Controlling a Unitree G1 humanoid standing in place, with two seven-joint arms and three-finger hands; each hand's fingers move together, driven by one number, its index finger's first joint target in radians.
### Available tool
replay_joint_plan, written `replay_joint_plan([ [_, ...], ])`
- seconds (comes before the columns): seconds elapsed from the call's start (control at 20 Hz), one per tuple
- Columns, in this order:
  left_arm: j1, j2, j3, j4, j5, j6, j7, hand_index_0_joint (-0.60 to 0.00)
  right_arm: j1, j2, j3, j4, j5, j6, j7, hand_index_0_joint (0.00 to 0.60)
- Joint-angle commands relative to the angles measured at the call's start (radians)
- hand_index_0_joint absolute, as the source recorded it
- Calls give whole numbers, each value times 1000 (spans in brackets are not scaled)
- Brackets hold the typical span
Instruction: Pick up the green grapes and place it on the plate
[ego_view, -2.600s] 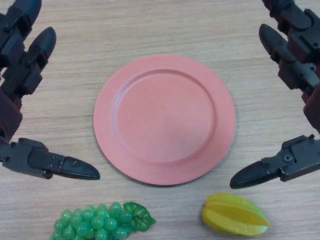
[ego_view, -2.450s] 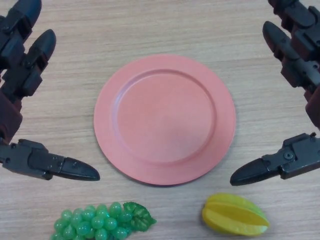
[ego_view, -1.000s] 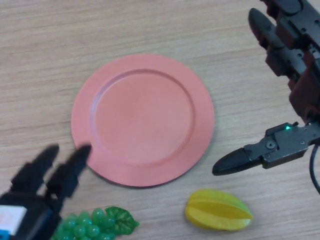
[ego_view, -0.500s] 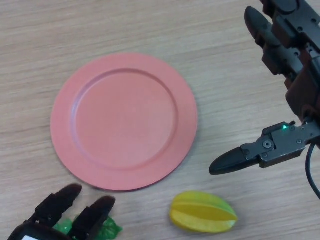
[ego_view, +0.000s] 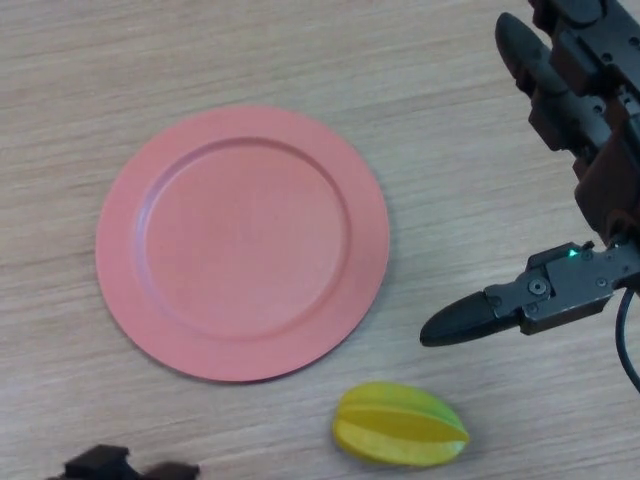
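The pink plate (ego_view: 243, 243) lies empty on the wooden table, left of centre. No green grapes show in the head view at this moment. Only a dark sliver of my left hand (ego_view: 98, 463) pokes up at the bottom left edge, below the plate. My right hand (ego_view: 605, 180) hangs open at the right side, its fingers (ego_view: 545, 85) straight and its thumb (ego_view: 480, 315) pointing left toward the plate, holding nothing.
A yellow starfruit (ego_view: 400, 424) rests near the front edge, below and right of the plate, just under my right thumb. Bare wooden tabletop (ego_view: 300, 50) stretches behind the plate.
My left hand swung from the left side down to the bottom left corner, covering the grapes, and has sunk almost out of view. Plate and starfruit drifted left in the view.
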Motion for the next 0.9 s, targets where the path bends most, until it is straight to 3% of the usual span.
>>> replay_joint_plan([
  [0.05, -16, 15, 65, -48, 116, -43, 196, -600, -21, -31, -50, -50, 44, -114, -47, 0],
  [0.2, -86, 19, 181, -85, 96, -200, 216, -600, -24, -54, -51, -50, 76, -121, -76, 0],
  [0.4, -318, 32, 268, -148, -65, -196, 99, -600, -19, -84, -39, -50, 98, -141, -110, 0],
  [0.45, -392, 57, 261, -178, -175, -128, -7, -600, -23, -93, -34, -50, 107, -141, -121, 0],
  [0.55, -514, 88, 229, -231, -276, 29, -103, -600, -25, -109, -31, -50, 125, -145, -139, 0],
  [0.75, -687, 197, 147, -193, -192, 141, -34, -600, -23, -122, -17, -50, 123, -158, -152, 0],
  [0.8, -701, 212, 128, -183, -173, 146, -34, -600, -24, -122, -18, -50, 123, -158, -151, 0],
  [0.85, -702, 252, 121, -163, -160, 108, -49, -600, -21, -120, -18, -50, 120, -163, -149, 0],
  [0.9, -702, 256, 123, -161, -159, 102, -50, -550, -20, -120, -19, -50, 119, -164, -149, 0],
])
